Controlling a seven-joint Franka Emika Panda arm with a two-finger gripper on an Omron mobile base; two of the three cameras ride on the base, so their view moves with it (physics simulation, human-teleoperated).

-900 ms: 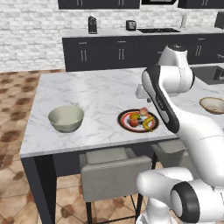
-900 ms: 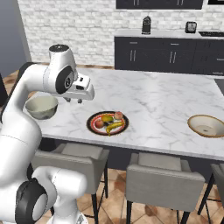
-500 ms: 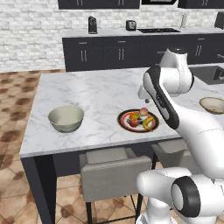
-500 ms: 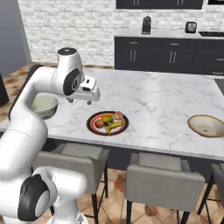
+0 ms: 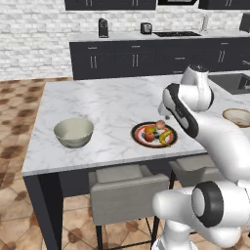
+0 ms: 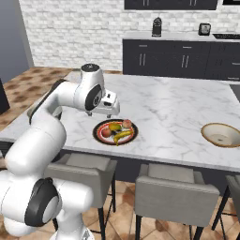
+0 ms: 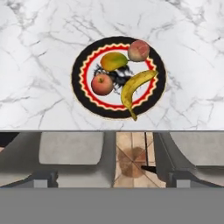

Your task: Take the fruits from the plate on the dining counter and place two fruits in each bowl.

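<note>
On the dining counter (image 5: 107, 105) lies the plate (image 7: 83, 94) with its black-and-red rim (image 5: 139, 136) (image 6: 97, 133). It holds a yellow banana (image 7: 135, 87), a red apple (image 7: 102, 84), a mango (image 7: 113, 60) and a tan-pink peach (image 7: 138, 50). My gripper (image 6: 111, 112) (image 5: 165, 111) hovers just above the plate's far edge, open, with nothing between its fingers. The deep grey-green bowl (image 5: 73, 132) stands to the plate's left. The shallow tan bowl (image 6: 222, 134) (image 5: 238, 116) sits far to the right.
Grey stools (image 5: 129, 188) (image 6: 171, 194) stand tucked under the counter's near edge. A dark cabinet counter (image 5: 146, 53) with small appliances runs along the brick wall behind. A sink (image 5: 234, 82) is set in the counter's far right.
The hand has swung a little from the grey-green bowl's side toward the plate and dropped lower. The jaws have opened. The fruits lie as before.
</note>
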